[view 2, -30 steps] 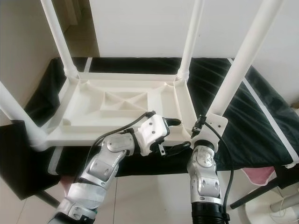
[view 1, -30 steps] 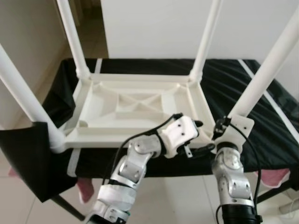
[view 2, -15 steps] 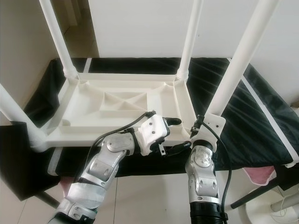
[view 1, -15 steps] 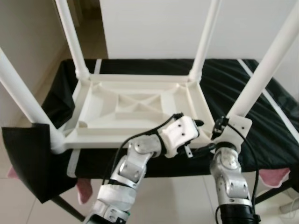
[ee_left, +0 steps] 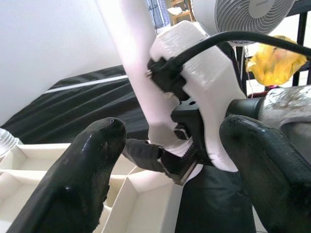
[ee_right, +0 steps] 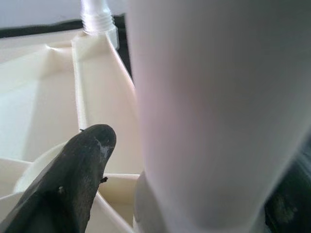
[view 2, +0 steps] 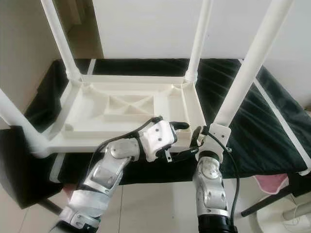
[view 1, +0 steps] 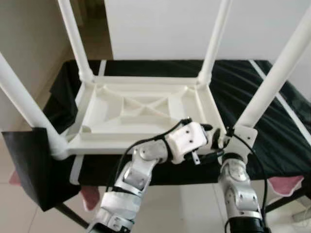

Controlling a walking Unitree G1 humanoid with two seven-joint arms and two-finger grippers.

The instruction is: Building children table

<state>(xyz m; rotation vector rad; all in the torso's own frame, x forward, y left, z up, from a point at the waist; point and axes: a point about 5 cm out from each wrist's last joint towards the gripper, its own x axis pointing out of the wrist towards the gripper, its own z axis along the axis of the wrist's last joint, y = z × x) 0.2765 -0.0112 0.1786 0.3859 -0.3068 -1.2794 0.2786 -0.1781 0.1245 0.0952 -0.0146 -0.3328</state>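
1. A black cloth-covered work surface [view 1: 252,92] fills the scene, with a plain white wall at 12 o'clock and pale floor tiles at 6 o'clock.
2. The white moulded-plastic children's table top [view 1: 141,114] lies upside down at the centre of the cloth, its ribbed underside with a crossed brace facing up.
3. Smooth white round legs stand in the corners at 10, 2 and 8 o'clock; the near right white tubular leg [view 2: 245,73] rises from the corner at 4 o'clock.
4. The right gripper [ee_right: 160,194] has its glossy black fingers spread around the base of that leg; I cannot tell if they press on it.
5. The left gripper [ee_left: 165,160] hangs just beside the same corner, fingers apart, holding nothing.
6. Judging by this, the step in hand is seating or tightening the last leg. The next move likely calls for a firm squeeze and a twist while the top is kept steady.
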